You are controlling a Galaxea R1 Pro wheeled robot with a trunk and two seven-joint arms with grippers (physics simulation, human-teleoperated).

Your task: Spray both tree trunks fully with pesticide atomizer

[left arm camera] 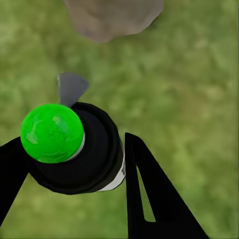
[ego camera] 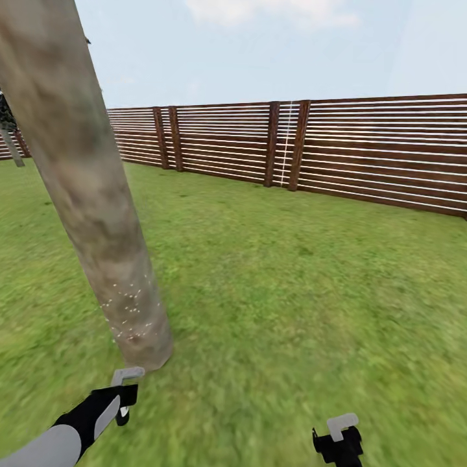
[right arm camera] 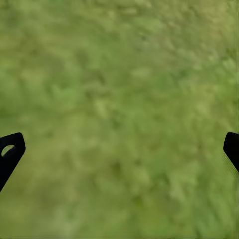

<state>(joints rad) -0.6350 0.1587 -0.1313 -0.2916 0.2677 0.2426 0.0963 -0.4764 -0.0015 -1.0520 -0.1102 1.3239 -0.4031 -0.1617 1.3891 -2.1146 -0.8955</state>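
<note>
The tree trunk (ego camera: 97, 214) rises on the left, its foot just ahead of the left gripper (left arm camera: 74, 164), whose jaws are clamped on the pesticide atomizer (left arm camera: 74, 149); fine white specks dot only the low bark. To the right, the right gripper (right arm camera: 119, 149) hangs spread and empty over grass (right arm camera: 124, 89), so spraying higher up the trunk likely falls to the left arm.

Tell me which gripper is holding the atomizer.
The left gripper: its black fingers close around the pesticide atomizer, beside the tree trunk. The right gripper is spread wide over bare grass.
</note>
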